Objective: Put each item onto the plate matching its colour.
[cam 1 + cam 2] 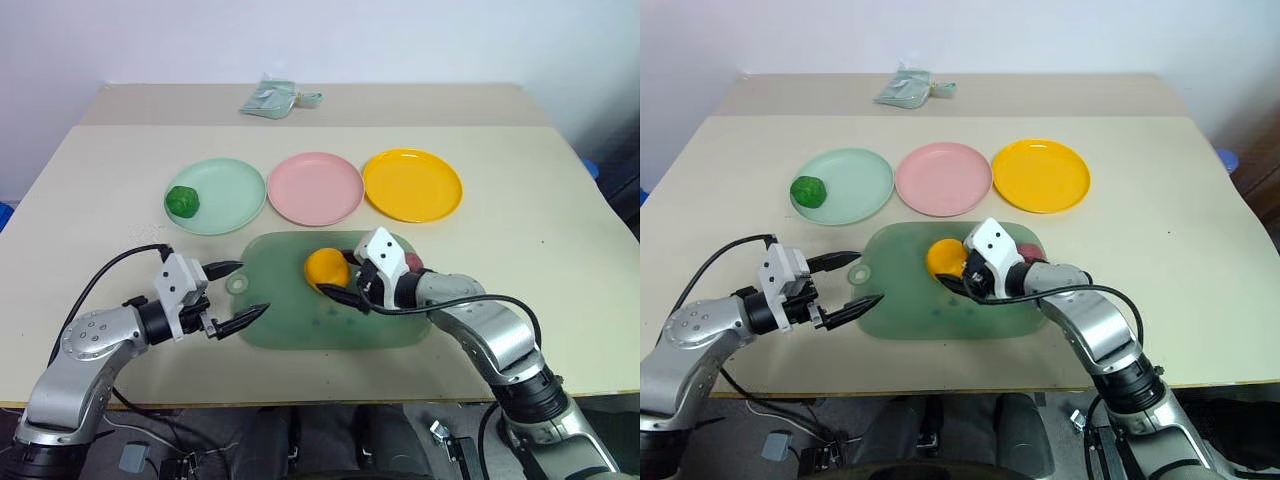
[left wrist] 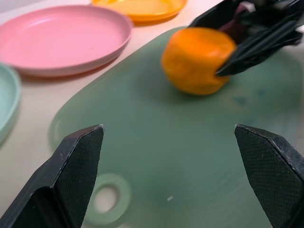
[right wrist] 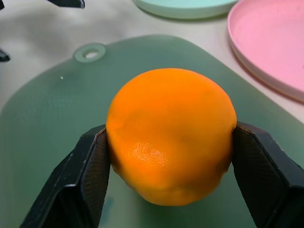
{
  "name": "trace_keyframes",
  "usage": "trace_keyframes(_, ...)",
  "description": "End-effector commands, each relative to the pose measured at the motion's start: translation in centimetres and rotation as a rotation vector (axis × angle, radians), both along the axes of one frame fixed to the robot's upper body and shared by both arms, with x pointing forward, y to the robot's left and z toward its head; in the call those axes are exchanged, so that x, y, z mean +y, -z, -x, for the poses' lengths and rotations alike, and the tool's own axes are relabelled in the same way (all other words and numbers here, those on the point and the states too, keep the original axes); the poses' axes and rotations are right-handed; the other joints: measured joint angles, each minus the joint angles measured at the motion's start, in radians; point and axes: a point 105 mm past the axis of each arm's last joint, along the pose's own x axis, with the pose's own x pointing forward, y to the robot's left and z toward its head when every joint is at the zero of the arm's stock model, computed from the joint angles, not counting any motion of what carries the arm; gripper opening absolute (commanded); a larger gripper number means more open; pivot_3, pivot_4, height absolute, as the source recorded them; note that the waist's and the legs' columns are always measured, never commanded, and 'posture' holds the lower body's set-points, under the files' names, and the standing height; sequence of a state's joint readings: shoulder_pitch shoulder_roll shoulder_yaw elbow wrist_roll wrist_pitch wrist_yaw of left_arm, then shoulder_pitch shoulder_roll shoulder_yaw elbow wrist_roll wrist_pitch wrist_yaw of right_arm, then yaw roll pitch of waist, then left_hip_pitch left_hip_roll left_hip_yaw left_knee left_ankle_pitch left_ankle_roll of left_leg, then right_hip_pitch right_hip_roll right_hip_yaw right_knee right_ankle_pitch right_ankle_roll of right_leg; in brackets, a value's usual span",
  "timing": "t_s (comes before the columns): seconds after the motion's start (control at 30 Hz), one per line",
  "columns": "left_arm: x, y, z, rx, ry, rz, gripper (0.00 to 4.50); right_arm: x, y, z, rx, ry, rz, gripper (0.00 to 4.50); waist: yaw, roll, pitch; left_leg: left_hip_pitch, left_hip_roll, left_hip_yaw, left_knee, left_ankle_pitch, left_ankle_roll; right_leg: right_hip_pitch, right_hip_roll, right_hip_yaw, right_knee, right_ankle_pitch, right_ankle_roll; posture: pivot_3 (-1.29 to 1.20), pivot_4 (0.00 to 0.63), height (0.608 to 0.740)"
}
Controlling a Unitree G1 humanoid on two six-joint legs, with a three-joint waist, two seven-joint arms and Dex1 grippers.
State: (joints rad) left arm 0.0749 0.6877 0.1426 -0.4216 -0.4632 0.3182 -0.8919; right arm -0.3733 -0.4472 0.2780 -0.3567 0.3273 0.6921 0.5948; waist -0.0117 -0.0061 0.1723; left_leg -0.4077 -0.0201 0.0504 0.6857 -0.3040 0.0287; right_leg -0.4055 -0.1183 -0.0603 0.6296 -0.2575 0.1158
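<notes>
A plain robot test room or lab is showing here: a bare beige table (image 1: 90, 190) is standing against an undecorated white wall (image 1: 330, 40), with loose cables (image 1: 150, 440) hanging beneath its front edge and props laid out in a neat row.

Three plates in a row: one mint green plate (image 1: 215, 196), one pink plate (image 1: 315, 187), one yellow-orange plate (image 1: 412, 184). Three balls: one dark green ball (image 1: 182, 201), one orange ball (image 1: 326, 268), one maroon ball (image 1: 413, 264), mostly hidden. One translucent green board (image 1: 300, 320). One pale green packet (image 1: 268, 98). One table (image 1: 90, 180). Two grippers: left gripper (image 1: 240, 289), right gripper (image 1: 345, 272).
</notes>
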Motion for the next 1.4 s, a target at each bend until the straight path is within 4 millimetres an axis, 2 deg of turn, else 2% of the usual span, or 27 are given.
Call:
trace_keyframes(0.03, -1.6, -0.4, 0.9, -0.019, 0.071, 0.012, 4.5, -1.3, -4.9, -2.6, -0.162, 0.122, -0.096, 3.04, 0.0, 0.0, 0.0, 0.0, 0.0, 0.0, 0.0, 0.0, 0.0, 0.0, 0.0, 0.0, 0.0, 0.0, 0.0, 0.0, 0.15, 0.74)
trace_keyframes(0.13, -2.7, -0.6, 1.1, -0.029, 0.105, 0.032, 4.5, -5.0, -6.4, -7.0, -0.224, 0.393, -0.072, 3.04, 0.002, 0.0, 0.0, 0.0, 0.0, 0.0, 0.0, 0.0, 0.0, 0.0, 0.0, 0.0, 0.0, 0.0, 0.0, 0.0, 0.15, 0.74)
trace_keyframes(0.23, -3.7, -0.6, 1.2, -0.036, 0.123, 0.049, 4.5, -8.4, -6.3, -10.5, -0.195, 0.618, -0.064, 3.04, 0.003, 0.0, 0.0, 0.0, -0.001, 0.0, 0.0, 0.0, 0.0, 0.0, 0.0, 0.0, 0.001, 0.0, 0.0, 0.0, 0.15, 0.74)
trace_keyframes(0.33, -4.5, -0.3, 1.3, -0.033, 0.135, 0.063, 4.5, -10.0, -5.8, -12.9, -0.182, 0.711, -0.059, 3.04, -0.004, 0.0, 0.0, 0.0, 0.0, 0.001, -0.001, 0.0, 0.0, 0.0, 0.001, 0.0, 0.001, 0.0, 0.0, 0.0, 0.15, 0.74)
trace_keyframes(0.43, -4.9, -0.1, 1.3, -0.035, 0.135, 0.069, 4.5, -10.8, -5.5, -14.3, -0.161, 0.764, -0.082, 3.04, -0.009, 0.002, 0.001, 0.0, 0.0, 0.002, -0.002, 0.0, 0.0, -0.001, 0.002, 0.0, 0.001, 0.0, 0.0, 0.0, 0.15, 0.74)
trace_keyframes(0.47, -5.0, -0.1, 1.3, -0.039, 0.13, 0.071, 4.5, -11.0, -5.6, -14.6, -0.161, 0.773, -0.09, 4.11, -0.01, 0.003, 0.001, 0.0, 0.001, 0.002, -0.002, 0.0, 0.0, -0.001, 0.002, 0.0, 0.001, 0.0, 0.0, 0.0, 0.15, 0.74)
trace_keyframes(0.5, -5.0, 0.0, 1.2, -0.043, 0.121, 0.072, 4.5, -11.0, -5.9, -14.8, -0.177, 0.767, -0.095, 4.4, -0.009, 0.003, 0.002, 0.0, 0.001, 0.003, -0.002, 0.0, 0.0, -0.001, 0.002, 0.001, 0.001, 0.0, 0.0, 0.0, 0.15, 0.74)
trace_keyframes(0.57, -4.7, 0.3, 1.3, -0.042, 0.107, 0.074, 4.5, -10.5, -7.4, -14.3, -0.247, 0.695, -0.12, 4.4, -0.008, 0.004, 0.002, 0.0, 0.001, 0.003, -0.002, 0.0, 0.0, -0.001, 0.002, 0.001, 0.001, 0.0, 0.0, 0.0, 0.15, 0.74)
trace_keyframes(0.63, -4.4, 0.7, 1.4, -0.038, 0.09, 0.077, 4.5, -10.1, -8.6, -12.7, -0.328, 0.57, -0.127, 4.4, -0.003, 0.004, 0.002, -0.001, 0.001, 0.003, -0.002, 0.0, 0.0, -0.001, 0.002, 0.001, 0.001, 0.0, 0.0, 0.0, 0.15, 0.74)
trace_keyframes(0.7, -4.3, 0.9, 1.5, -0.036, 0.081, 0.074, 4.5, -9.4, -8.8, -9.8, -0.337, 0.362, -0.149, 4.4, 0.004, 0.004, 0.002, -0.001, 0.001, 0.002, -0.002, 0.0, 0.001, -0.001, 0.002, 0.001, 0.001, 0.0, 0.0, 0.0, 0.15, 0.74)
trace_keyframes(0.77, -4.2, 1.0, 1.5, -0.037, 0.078, 0.071, 4.5, -8.8, -8.5, -7.1, -0.316, 0.203, -0.155, 4.4, 0.012, 0.004, 0.001, -0.001, 0.0, 0.0, -0.001, -0.001, 0.002, 0.001, 0.002, 0.0, 0.0, 0.0, 0.0, 0.0, 0.15, 0.74)
trace_keyframes(0.83, -4.4, 1.0, 1.5, -0.036, 0.084, 0.074, 4.5, -9.1, -6.6, -3.7, -0.214, 0.059, -0.105, 4.4, 0.019, 0.004, 0.001, -0.001, 0.0, 0.001, -0.001, -0.001, 0.002, 0.001, 0.001, 0.001, 0.0, 0.0, 0.0, 0.0, 0.15, 0.74)
trace_keyframes(0.9, -4.6, 1.0, 1.4, -0.036, 0.096, 0.074, 4.5, -9.7, -5.2, -1.5, -0.14, -0.005, -0.055, 4.4, 0.025, 0.004, 0.001, 0.0, 0.0, 0.001, 0.0, -0.001, 0.003, 0.002, 0.0, 0.001, -0.001, 0.0, 0.0, 0.0, 0.15, 0.74)
trace_keyframes(1.07, -4.9, 0.8, 1.2, -0.039, 0.121, 0.069, 4.5, -10.9, -2.5, -0.2, -0.043, -0.007, 0.052, 4.4, 0.017, 0.004, 0.001, 0.001, 0.001, 0.001, 0.001, -0.001, 0.003, 0.002, 0.0, 0.002, 0.0, 0.0, 0.0, 0.0, 0.15, 0.74)
trace_keyframes(1.13, -5.0, 0.6, 1.0, -0.042, 0.127, 0.067, 4.5, -11.6, -0.9, -0.5, -0.025, 0.029, 0.124, 4.4, 0.017, 0.005, 0.001, 0.002, 0.001, 0.001, 0.001, -0.001, 0.003, 0.002, 0.0, 0.002, 0.0, 0.0, 0.0, 0.0, 0.15, 0.74)
trace_keyframes(1.2, -5.0, 0.5, 0.9, -0.044, 0.129, 0.066, 4.5, -11.9, -0.2, -0.8, -0.024, 0.049, 0.155, 4.4, 0.019, 0.005, 0.001, 0.001, 0.001, 0.001, 0.001, -0.001, 0.002, 0.001, 0.0, 0.002, 0.0, 0.0, 0.0, 0.0, 0.15, 0.74)
trace_keyframes(1.27, -5.0, 0.4, 0.8, -0.046, 0.128, 0.066, 4.5, -11.4, -0.3, -0.9, -0.026, 0.04, 0.129, 3.89, 0.02, 0.005, 0.001, 0.001, 0.001, 0.002, 0.001, -0.001, 0.002, 0.001, 0.0, 0.002, -0.001, 0.0, 0.0, 0.0, 0.15, 0.74)
trace_keyframes(1.37, -4.7, 0.2, 0.7, -0.051, 0.112, 0.061, 4.5, -9.8, -1.7, -1.5, -0.081, 0.024, 0.066, 2.7, 0.022, 0.005, 0.001, 0.001, 0.0, 0.001, 0.001, -0.001, 0.002, 0.001, 0.0, 0.001, -0.001, 0.0, 0.0, 0.0, 0.15, 0.74)
trace_keyframes(1.4, -4.4, 0.1, 0.6, -0.054, 0.094, 0.059, 4.5, -9.1, -2.3, -2.0, -0.109, 0.026, 0.039, 2.7, 0.022, 0.005, 0.001, 0.001, 0.0, 0.001, 0.001, -0.001, 0.002, 0.001, 0.0, 0.001, -0.001, 0.0, 0.0, 0.0, 0.15, 0.74)
